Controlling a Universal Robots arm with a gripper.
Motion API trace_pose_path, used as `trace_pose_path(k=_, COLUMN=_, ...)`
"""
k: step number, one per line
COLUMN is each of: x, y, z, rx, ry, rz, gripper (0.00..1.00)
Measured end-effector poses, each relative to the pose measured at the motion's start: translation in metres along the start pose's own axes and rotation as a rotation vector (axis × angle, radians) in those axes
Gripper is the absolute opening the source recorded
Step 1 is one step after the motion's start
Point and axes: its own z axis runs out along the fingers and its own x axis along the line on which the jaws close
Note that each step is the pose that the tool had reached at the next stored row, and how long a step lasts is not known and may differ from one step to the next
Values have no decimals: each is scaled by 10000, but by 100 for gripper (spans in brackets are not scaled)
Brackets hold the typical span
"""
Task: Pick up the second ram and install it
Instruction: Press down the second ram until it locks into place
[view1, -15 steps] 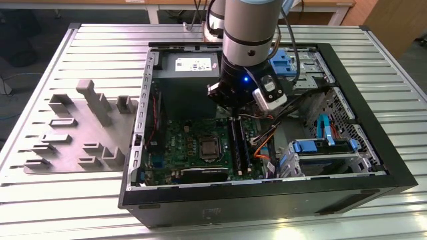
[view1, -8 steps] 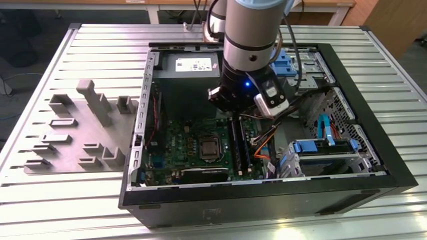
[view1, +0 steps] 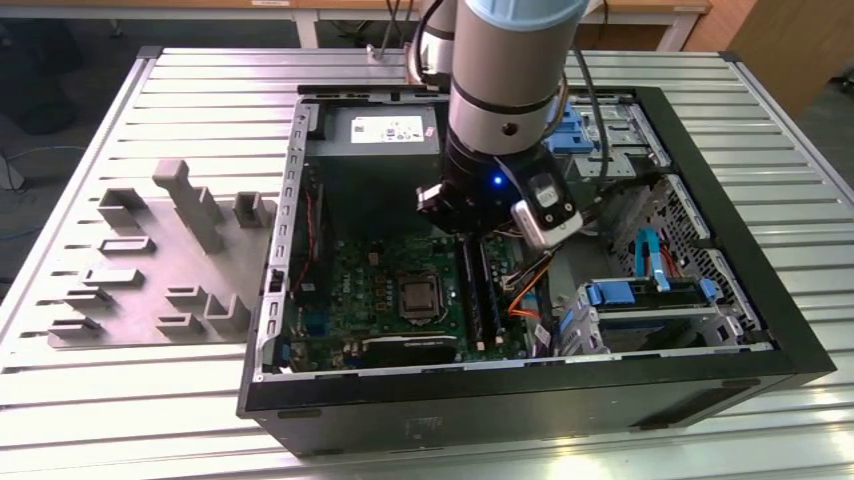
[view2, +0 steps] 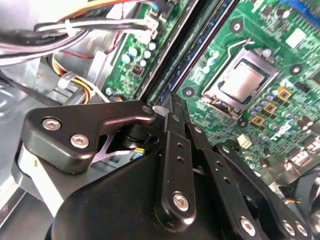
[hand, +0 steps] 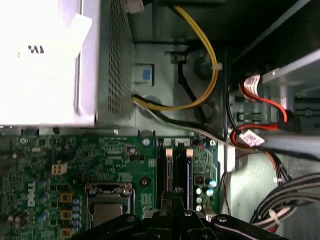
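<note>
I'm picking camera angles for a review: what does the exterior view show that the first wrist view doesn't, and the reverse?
Exterior view alone: the whole open computer case on the slatted table, the grey moulded tray at the exterior view's left, and the arm reaching in.

First wrist view alone: the yellow cable and the red cable, close up.

Both: the green motherboard, its processor socket and the long memory slots, with the gripper over them.

We note: motherboard (view1: 387, 290) green; computer case (view1: 534, 400) black; moulded tray (view1: 147, 260) grey; drive latches (view1: 621, 292) blue; cable (hand: 210, 55) yellow; gripper (view2: 172, 107) black; table (view1: 134, 400) ribbed silver.
</note>
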Motion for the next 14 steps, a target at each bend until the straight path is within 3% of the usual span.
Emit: trace_pose_path(k=14, x=-4, y=-293, z=-10, rx=-1, ry=0, rz=0, gripper=11)
